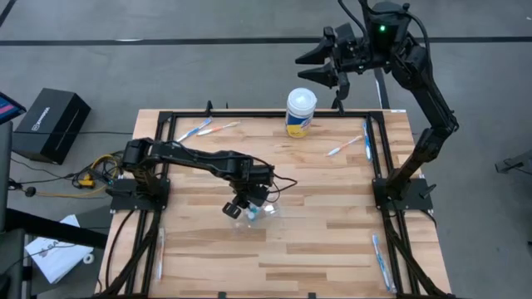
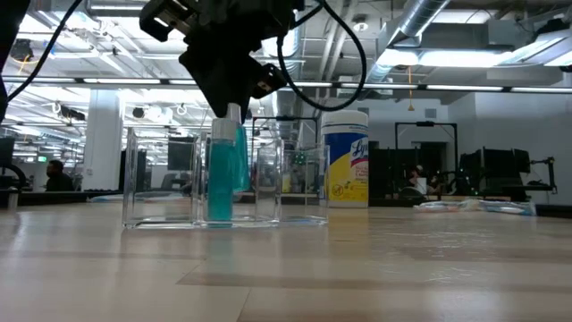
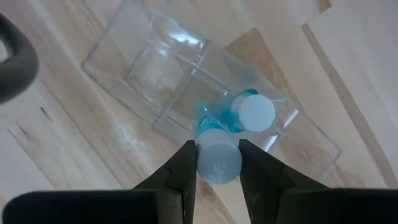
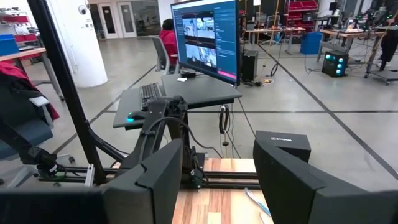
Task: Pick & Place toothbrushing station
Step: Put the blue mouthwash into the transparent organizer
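A clear plastic organizer [image 1: 259, 214] with several compartments [image 3: 143, 62] stands on the wooden table's middle. My left gripper [image 3: 217, 148] hangs over it, pointing steeply down, shut on a teal tube with a white cap [image 2: 220, 170]. The tube's lower part is inside a compartment. A second teal tube with a white cap [image 3: 254, 113] stands upright in the same compartment. My right gripper [image 1: 320, 73] is raised high beyond the table's far edge, open [image 4: 217, 165], with nothing between its fingers. My left gripper pinches the tube's white cap [image 3: 216, 167] between its two fingers [image 3: 184, 174], one on each side. The fingers come from above, pointing steeply down. The tube hangs upright below them, its teal body down inside the organizer; whether its lower end rests on the floor, I cannot tell.
A yellow-and-white wipes canister [image 1: 301, 112] stands near the far edge. Toothbrushes lie at the far left [image 1: 204, 129], the far right [image 1: 345, 148] and along the right rail [image 1: 381, 259]. A black frame [image 1: 378, 178] rims the table.
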